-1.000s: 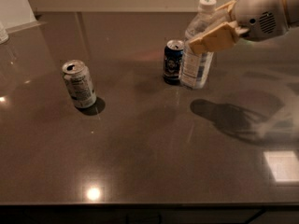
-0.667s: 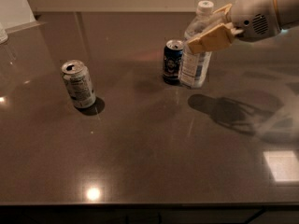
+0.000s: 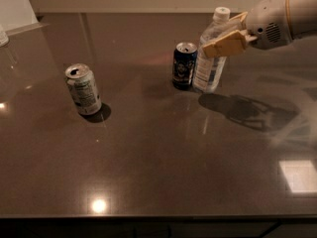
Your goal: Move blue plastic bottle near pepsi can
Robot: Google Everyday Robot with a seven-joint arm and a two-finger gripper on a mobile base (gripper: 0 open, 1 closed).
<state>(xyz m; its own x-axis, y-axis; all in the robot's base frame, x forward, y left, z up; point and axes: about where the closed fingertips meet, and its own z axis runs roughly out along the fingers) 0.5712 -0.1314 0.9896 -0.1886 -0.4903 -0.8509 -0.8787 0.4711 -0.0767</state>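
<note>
The blue plastic bottle point(image 3: 208, 71) stands upright on the dark tabletop point(image 3: 158, 157), at the back right. Its white cap shows above my fingers. The pepsi can point(image 3: 184, 66) stands just left of it, almost touching. My gripper point(image 3: 218, 33) reaches in from the right edge and is closed around the bottle's upper body. One tan finger point(image 3: 225, 43) lies across the bottle's front and the other is behind it.
A silver-grey can with greenish print point(image 3: 83, 89) stands at the left of the table. A pale object point(image 3: 3, 35) sits at the far left edge. The arm's shadow point(image 3: 247, 110) falls on the table right of the bottle. A wall runs along the back.
The bottle and the gripper have moved lower; both cans have not moved. The arm's shadow on the table has shifted slightly towards the bottle.
</note>
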